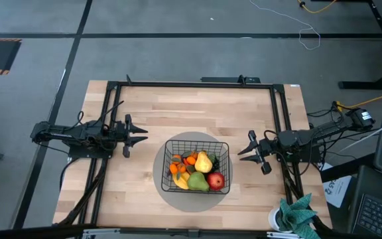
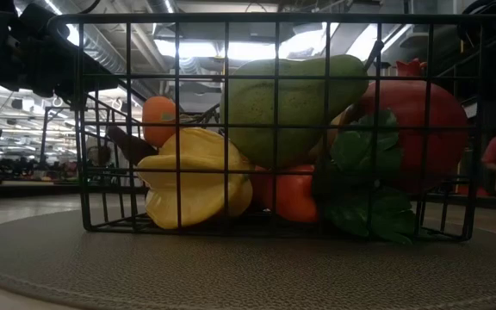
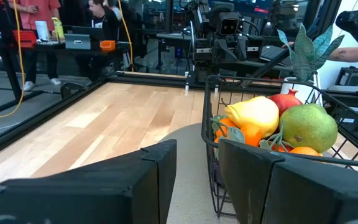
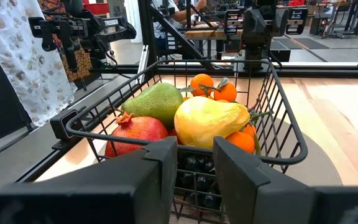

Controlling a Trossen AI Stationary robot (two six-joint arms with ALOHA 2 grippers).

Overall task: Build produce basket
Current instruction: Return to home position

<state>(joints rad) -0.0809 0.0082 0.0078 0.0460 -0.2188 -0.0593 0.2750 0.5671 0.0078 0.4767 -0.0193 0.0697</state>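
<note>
Two grippers hang over the wood table [image 1: 197, 106], one on each side of the basket [image 1: 166, 166]. The left gripper [image 1: 135, 136] is out to the left of the basket and does not touch it. Its fingers have a small gap between them, and nothing is in the gap. The right gripper [image 1: 247, 152] is out to the right, near the basket but not touching it. Its fingers are a little apart too, and it holds nothing.

The basket is black wire with low sides. It sits on a round grey mat [image 1: 191, 202] between the two grippers. It is full of toy food, piled up to below the rim. A green pear [image 4: 157, 102] lies on its side, next to a red pomegranate [image 4: 135, 134]. A yellow pear [image 4: 210, 121] leans in the middle of the pile. A lumpy yellow piece [image 2: 196, 181] sits low by one wall. Small oranges [image 4: 202, 84] sit beside the yellow pear. Dark grapes [image 4: 197, 180] lie at the bottom, under the rest.
</note>
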